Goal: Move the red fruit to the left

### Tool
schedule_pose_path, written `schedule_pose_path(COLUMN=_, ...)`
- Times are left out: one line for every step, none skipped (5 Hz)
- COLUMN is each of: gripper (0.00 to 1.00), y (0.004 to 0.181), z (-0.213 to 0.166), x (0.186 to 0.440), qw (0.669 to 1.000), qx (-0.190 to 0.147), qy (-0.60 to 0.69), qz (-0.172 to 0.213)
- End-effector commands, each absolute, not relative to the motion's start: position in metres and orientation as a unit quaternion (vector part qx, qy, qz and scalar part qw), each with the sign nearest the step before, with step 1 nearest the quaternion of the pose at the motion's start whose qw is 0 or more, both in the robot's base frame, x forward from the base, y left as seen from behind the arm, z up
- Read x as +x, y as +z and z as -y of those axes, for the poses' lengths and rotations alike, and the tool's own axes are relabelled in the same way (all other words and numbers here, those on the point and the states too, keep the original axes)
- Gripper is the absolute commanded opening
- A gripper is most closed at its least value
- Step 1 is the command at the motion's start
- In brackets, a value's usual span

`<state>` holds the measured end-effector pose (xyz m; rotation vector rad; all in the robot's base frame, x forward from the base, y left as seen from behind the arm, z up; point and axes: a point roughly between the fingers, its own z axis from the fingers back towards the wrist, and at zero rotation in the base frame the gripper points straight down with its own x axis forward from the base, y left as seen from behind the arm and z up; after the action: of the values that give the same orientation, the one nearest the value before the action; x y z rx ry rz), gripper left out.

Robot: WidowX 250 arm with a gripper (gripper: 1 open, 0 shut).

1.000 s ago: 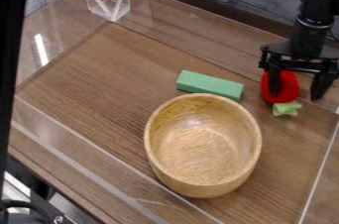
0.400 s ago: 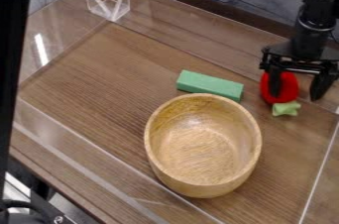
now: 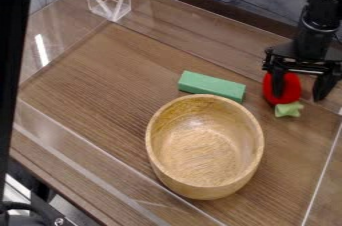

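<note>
At three o'clock on the table (image 3: 94, 80), near the right edge: fruit (image 3: 279, 88) — small, red, matte, with a pale green leafy cap (image 3: 289, 110) poking out toward five o'clock. It rests on the wood, not lifted as far as can be told.

Directly over it: gripper (image 3: 299, 82), black, pointing straight down, fingers spread wide, the left one in front of the fruit and the right one off to its right. One finger crosses the front of the fruit, the other stands clear at its three o'clock; the red body shows on both sides of the left finger. Judged purpose: an approach ahead of closing, so the fruit can be pinched and carried toward nine o'clock. Whether either finger already touches the fruit cannot be told.

Centre, at about six o'clock of the table: bowl (image 3: 205, 145) — wooden, round, empty, far larger than the fruit. It lies near the likely path leftward, so a lift would probably be needed to pass it.

Between bowl and fruit, at the bowl's one o'clock: block (image 3: 213, 85), flat, green, rectangular, just beside the bowl's rim, apart from the fruit.

At eleven o'clock: clear stand (image 3: 110, 3), purpose unknown.

Hidden or cut off: arm above the wrist leaves the top edge; fingertips are dark against the fruit's shadow; part of the fruit's front is masked by the gripper.
</note>
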<state>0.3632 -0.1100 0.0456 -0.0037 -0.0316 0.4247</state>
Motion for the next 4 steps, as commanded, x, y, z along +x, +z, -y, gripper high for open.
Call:
schedule_pose_path(gripper=1.00, y=0.0649, z=0.1147, x=0.3755, qw=0.976, qx=-0.013, qy=0.212, qz=0.051)
schedule_pose_path(gripper=1.00, y=0.0670, z=0.1153, x=0.3747, qw=0.975, qx=-0.011, qy=0.218, qz=0.052)
schedule_pose_path(gripper=0.00, y=0.0642, z=0.1141, x=0.3738, qw=0.974, qx=-0.010, qy=0.219, qz=0.051)
schedule_pose_path(gripper=0.00, y=0.0719, z=0.1122, x=0.3725, qw=0.974, qx=-0.016, qy=0.220, qz=0.051)
